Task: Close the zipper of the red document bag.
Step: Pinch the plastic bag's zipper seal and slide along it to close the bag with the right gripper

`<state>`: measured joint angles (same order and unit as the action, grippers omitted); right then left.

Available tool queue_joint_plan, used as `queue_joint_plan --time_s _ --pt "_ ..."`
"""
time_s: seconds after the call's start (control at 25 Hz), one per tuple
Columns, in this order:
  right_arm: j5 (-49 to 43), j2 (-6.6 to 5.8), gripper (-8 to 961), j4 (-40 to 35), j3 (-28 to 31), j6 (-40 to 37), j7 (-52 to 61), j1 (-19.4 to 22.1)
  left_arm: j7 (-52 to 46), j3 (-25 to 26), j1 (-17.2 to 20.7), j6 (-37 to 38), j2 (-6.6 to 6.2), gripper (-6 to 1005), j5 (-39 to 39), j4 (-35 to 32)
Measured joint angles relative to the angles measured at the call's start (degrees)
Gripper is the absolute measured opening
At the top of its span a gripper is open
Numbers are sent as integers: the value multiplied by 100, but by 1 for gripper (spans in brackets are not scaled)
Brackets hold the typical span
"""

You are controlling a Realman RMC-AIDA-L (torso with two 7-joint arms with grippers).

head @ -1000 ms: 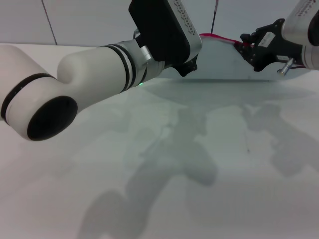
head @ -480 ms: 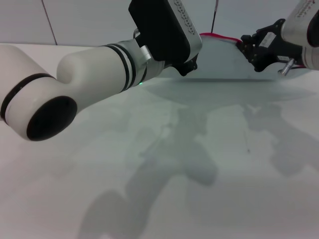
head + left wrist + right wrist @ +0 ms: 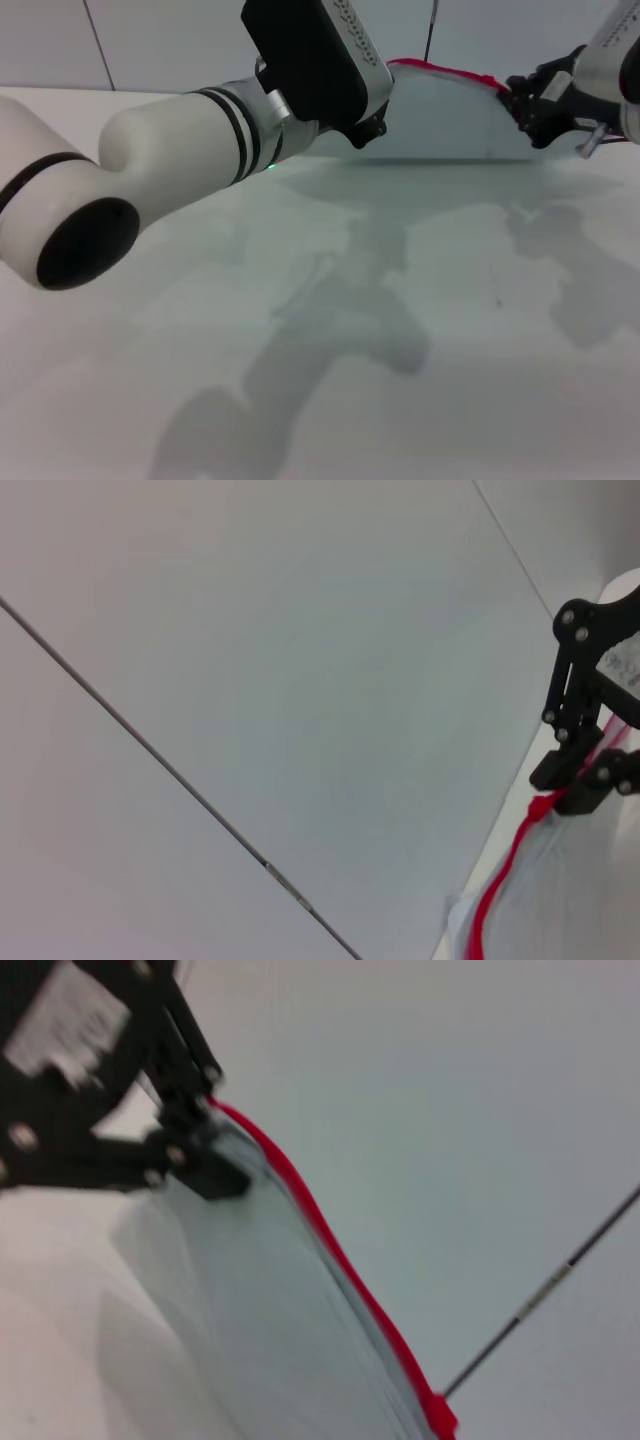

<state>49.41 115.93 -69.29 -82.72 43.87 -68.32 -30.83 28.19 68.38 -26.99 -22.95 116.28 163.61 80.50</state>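
While the red document bag (image 3: 445,115) stands lifted off the white worktop (image 3: 420,330) near its far edge, both arms hold it between them, one at each end of its top side. The bag is a flat pouch of translucent pale blue-grey plastic, and it rises at a slant, so its lower edge rests on or just above the worktop. Along its upper edge runs the zipper (image 3: 440,71), a thin bright red strip.

The right gripper (image 3: 527,98), black and on the right of the head view, is pressed together on the red strip at the bag's right end. The left wrist view shows this most plainly: its two black fingers meet on a small red lump on the strip. That lump may be the slider, but it is too small to tell. If so, this gripper is probably the one meant to pull along the strip.

The left gripper (image 3: 368,128) is at the bag's left end, mostly hidden behind its own black wrist housing in the head view. In the right wrist view its black fingers (image 3: 205,1165) are pinched on the bag's corner, just below the start of the red strip. This hold likely anchors the bag and keeps the zipper edge taut, so a pull from the other end would not simply drag the pouch along.
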Motion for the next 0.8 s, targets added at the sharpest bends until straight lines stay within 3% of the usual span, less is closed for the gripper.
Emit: queue_joint_plan --time_s 0.8 --pt "-36 34 125 -234 -267 -46 -18 38 12 35 11 -35 -10 54 4 9"
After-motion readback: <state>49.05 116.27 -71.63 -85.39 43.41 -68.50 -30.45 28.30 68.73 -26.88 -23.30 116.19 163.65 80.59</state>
